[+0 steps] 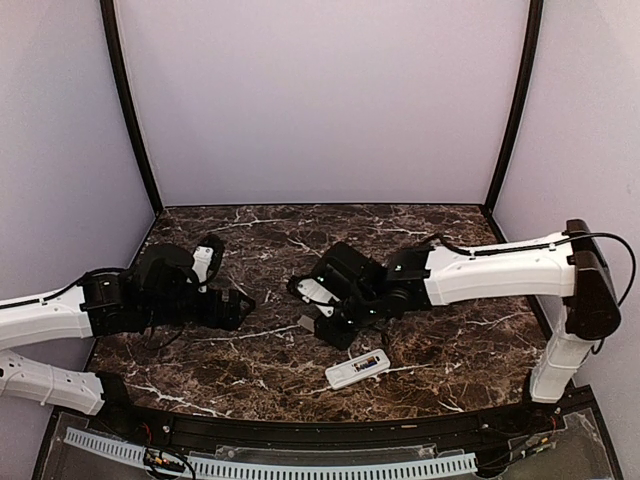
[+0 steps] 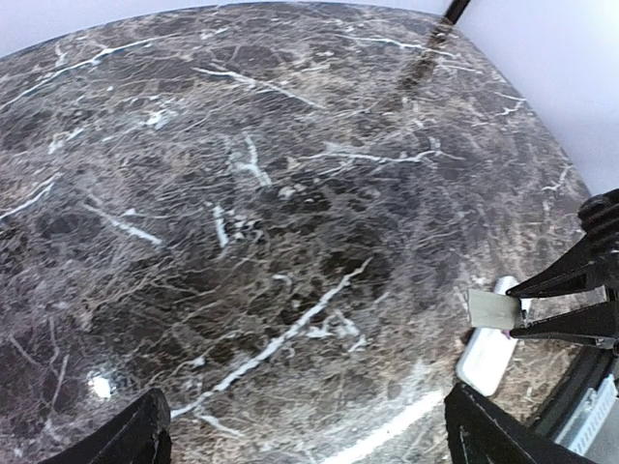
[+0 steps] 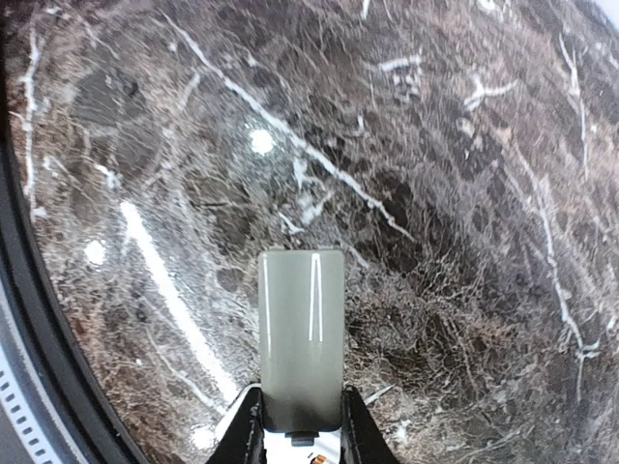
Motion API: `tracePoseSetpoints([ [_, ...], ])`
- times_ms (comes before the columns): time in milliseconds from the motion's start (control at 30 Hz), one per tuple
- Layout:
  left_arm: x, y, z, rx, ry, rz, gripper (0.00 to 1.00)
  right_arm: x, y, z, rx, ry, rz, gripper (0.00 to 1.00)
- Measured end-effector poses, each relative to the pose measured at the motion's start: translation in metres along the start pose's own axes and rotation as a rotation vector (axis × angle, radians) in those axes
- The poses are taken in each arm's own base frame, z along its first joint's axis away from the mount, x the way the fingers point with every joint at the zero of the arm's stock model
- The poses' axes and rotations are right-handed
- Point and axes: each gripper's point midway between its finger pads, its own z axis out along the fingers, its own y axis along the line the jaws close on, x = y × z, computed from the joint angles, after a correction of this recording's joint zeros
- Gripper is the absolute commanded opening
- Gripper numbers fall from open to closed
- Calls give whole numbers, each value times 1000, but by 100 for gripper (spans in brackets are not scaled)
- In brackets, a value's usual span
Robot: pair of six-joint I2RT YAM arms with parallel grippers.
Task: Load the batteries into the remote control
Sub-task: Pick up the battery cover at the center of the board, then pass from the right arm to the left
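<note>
Top view first: the marble table [image 1: 430,330] has the remote control [image 1: 357,369] lying flat at about 6 o'clock, close to the front edge and a bit right of center. There's some small colored detail at its right end, but I can't tell if that's the batteries. The right gripper [image 1: 312,325] is reaching in from 3 o'clock and sits near the middle of the table, with the remote at roughly 5 o'clock from it, close by. It's got a grey cover piece [image 1: 306,322] pinched at its tip. The left gripper [image 1: 238,305] is over at 9 o'clock, jaws spread, nothing in them, well apart from the remote.

Left wrist cam: the left gripper [image 2: 305,440] is wide apart, its two black fingers [image 2: 145,435] poking in at the bottom corners with only marble between them. Over at 3 o'clock you can see the right gripper [image 2: 522,311] clamped on the grey cover piece [image 2: 493,309], and the white remote control [image 2: 484,362] is right below it at about 4 o'clock. The cover doesn't touch the remote.

Right wrist cam: the right gripper [image 3: 302,430] is squeezed onto the near end of the grey cover piece [image 3: 302,329], which sticks straight out toward 12 o'clock. A sliver of the remote control [image 3: 319,452] peeks out at 6 o'clock, just under the fingers [image 3: 250,440].
</note>
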Motion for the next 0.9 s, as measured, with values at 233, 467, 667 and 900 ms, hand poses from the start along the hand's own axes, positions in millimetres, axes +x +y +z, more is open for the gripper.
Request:
tracePoseSetpoints([
  [233, -23, -60, -14, 304, -12, -31, 98, -42, 15, -75, -37, -257, -164, 14],
  [467, -37, -110, -23, 552, 8, -62, 98, -59, 14, -107, 0, -404, -278, 12],
  [667, -51, -130, -29, 650, -6, -89, 93, -64, 12, -109, 23, -429, -321, 12],
  [900, -55, -134, -11, 624, 25, -131, 78, -66, 15, -111, 33, -439, -344, 12],
])
